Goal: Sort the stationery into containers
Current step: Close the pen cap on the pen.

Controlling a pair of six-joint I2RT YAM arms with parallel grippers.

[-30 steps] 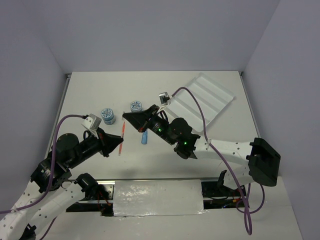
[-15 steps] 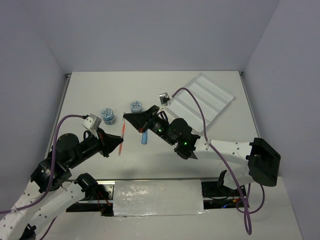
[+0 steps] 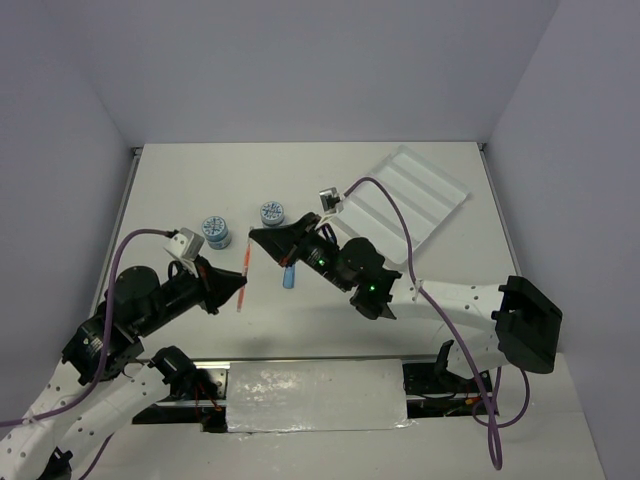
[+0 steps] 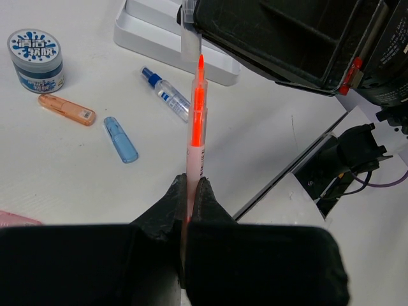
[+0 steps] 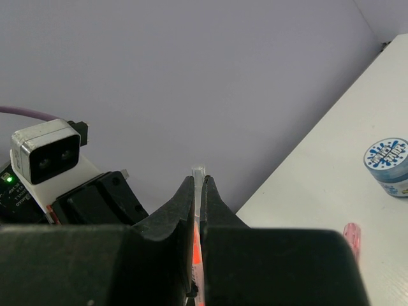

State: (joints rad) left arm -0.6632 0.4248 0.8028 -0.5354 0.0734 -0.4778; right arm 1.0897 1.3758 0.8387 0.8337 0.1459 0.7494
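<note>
A thin orange pen [image 3: 243, 275] is held off the table between both grippers. My left gripper [image 3: 242, 286] is shut around its middle; in the left wrist view the pen [image 4: 196, 121] rises from the jaws [image 4: 190, 183]. My right gripper [image 3: 253, 236] is shut on its clear upper end [image 5: 198, 171]. The white four-compartment tray [image 3: 405, 200] lies at the back right. Two blue-patterned tubs [image 3: 216, 231] [image 3: 272, 212] stand on the table. A blue capsule [image 4: 120, 139], an orange capsule [image 4: 66, 109] and a blue-capped clear bottle [image 4: 165, 94] lie beneath.
A pink capsule [image 5: 351, 237] lies near one tub [image 5: 389, 158] in the right wrist view. The right arm's body [image 3: 365, 275] hangs over the table's middle. The tray's near edge [image 4: 153, 35] is close behind the bottle.
Almost nothing: the right gripper has shifted very slightly to the right. Both grippers stay shut on the orange pen.
</note>
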